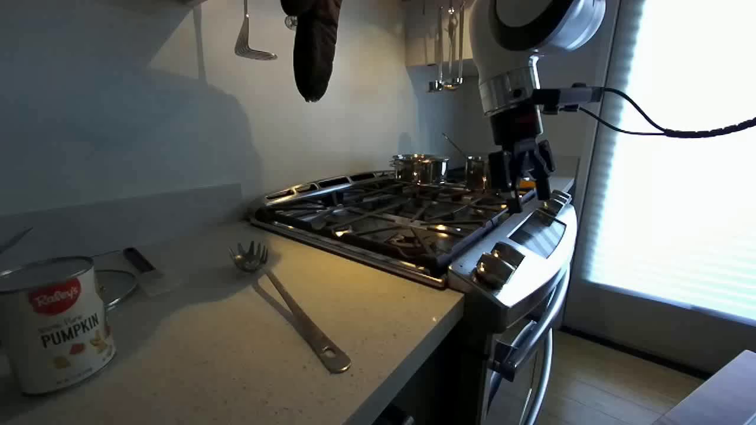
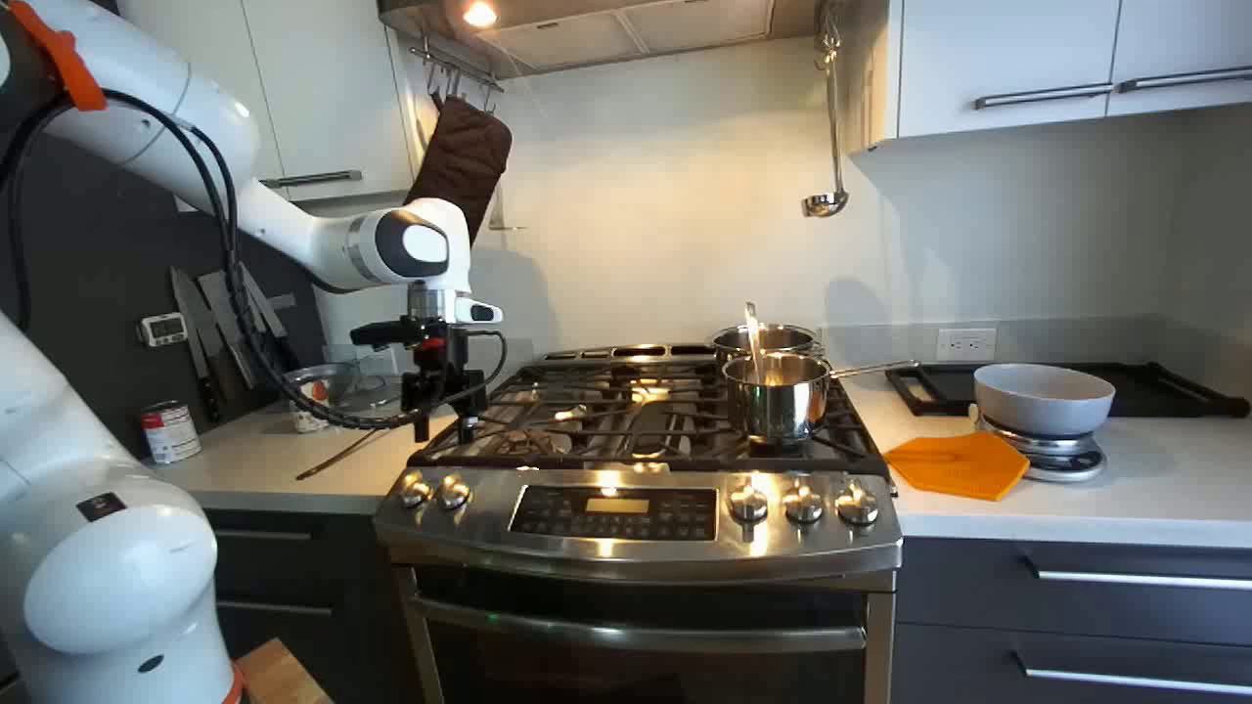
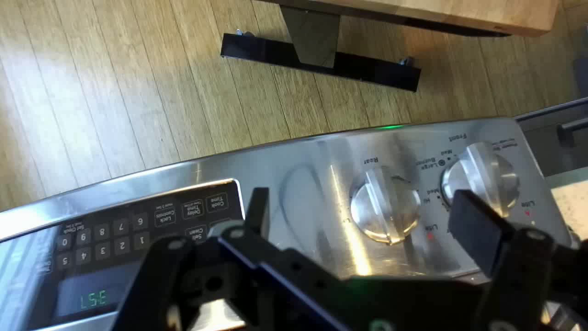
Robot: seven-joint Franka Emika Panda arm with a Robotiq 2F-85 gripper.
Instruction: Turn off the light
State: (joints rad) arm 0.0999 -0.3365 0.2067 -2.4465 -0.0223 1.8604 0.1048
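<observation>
We are looking for the light [image 2: 479, 14], and in an exterior view we are finding it glowing small, round and yellow under the hood [image 2: 562, 41], up over the stove [image 2: 440, 533]. The jaws are hanging low over the stove's front with their tips pointing down, so the light is sitting high above them and, in that view, a little to the right. We are not able to tell how far back it is sitting. It is looking round, so we are seeing no long side to line up with. Only one arm [image 2: 303, 240] is standing here, so we are not choosing between two. In the wrist view we are seeing the jaws spread wide and pinching nothing. We are not spotting a switch, so we are guessing that the arm is needing to go up and hunt for one on the hood. Two knobs [image 3: 385, 204] are sitting below the jaws, with upside-down words "Rear" and "Front" and a "Lite" by each; we are guessing that "Lite" is about the stove, not our light. The button panel [image 3: 115, 230] is saying "Cook Time", "Delay Time", "Set Clock" and "Self Clean", and its green numbers [image 3: 93, 299] are seeming to say 3:57. On the table [image 1: 195, 354], a can [image 1: 68, 339] is wearing a red badge [image 1: 55, 296] saying "Raley's", with "PUMPKIN" printed below.
</observation>
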